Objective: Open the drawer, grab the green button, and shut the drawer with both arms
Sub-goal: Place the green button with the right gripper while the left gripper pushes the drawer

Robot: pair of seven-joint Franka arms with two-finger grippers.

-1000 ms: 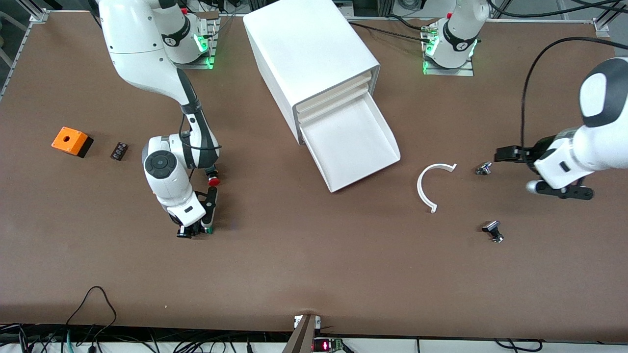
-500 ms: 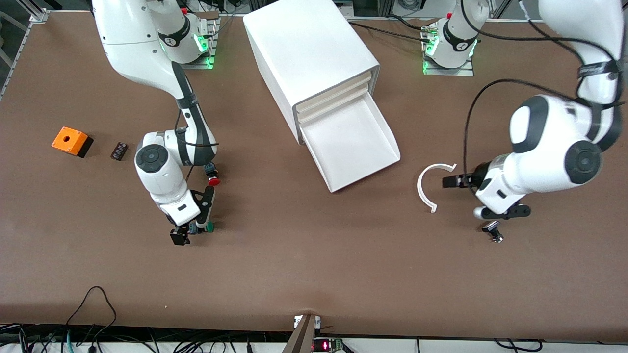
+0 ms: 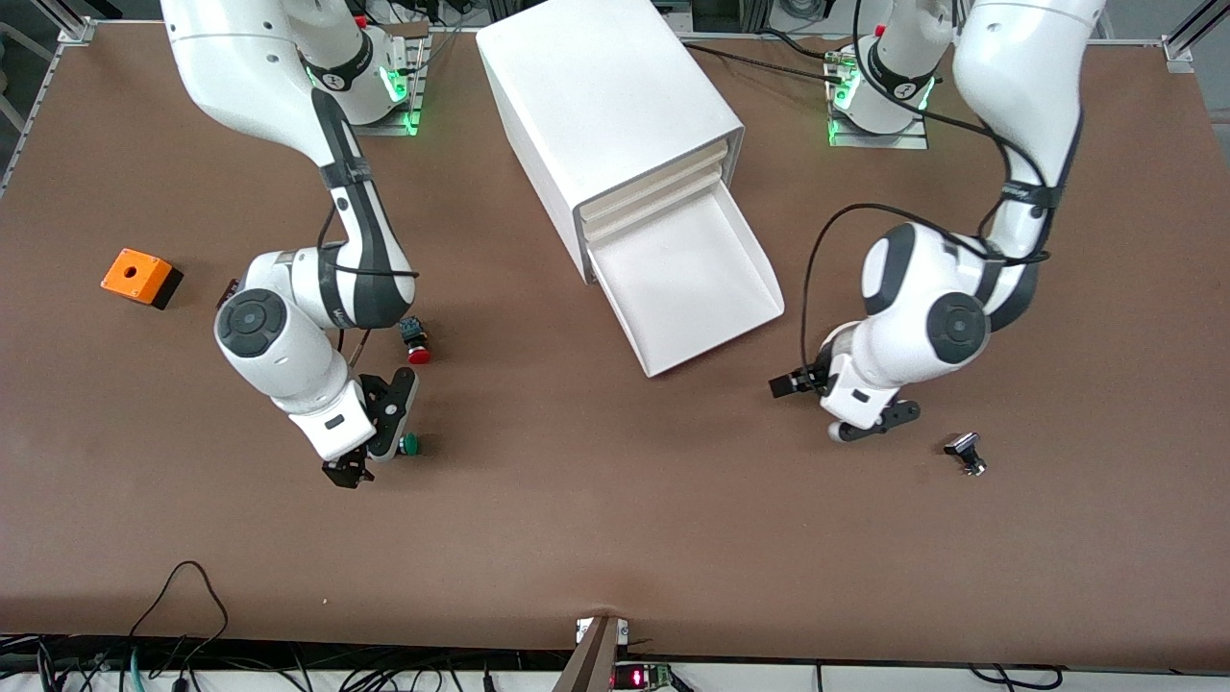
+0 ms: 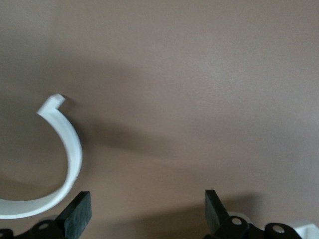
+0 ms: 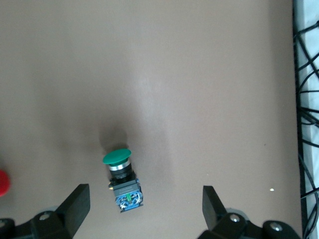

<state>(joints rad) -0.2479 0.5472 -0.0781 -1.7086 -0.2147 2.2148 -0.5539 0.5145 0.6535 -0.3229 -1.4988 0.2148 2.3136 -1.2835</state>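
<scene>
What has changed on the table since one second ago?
The right gripper let go of the green button and lifted. The left gripper swung in from its end of the table to above the white curved piece. The drawer stayed open.

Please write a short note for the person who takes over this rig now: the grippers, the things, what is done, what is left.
Right gripper: open, empty, over the green button on the table.
Left gripper: open, empty, over the white curved piece near the drawer.
Drawer: pulled out, looks empty.
Done: drawer opened, button out, lying toward the right arm's end.
Left: close the drawer.
</scene>
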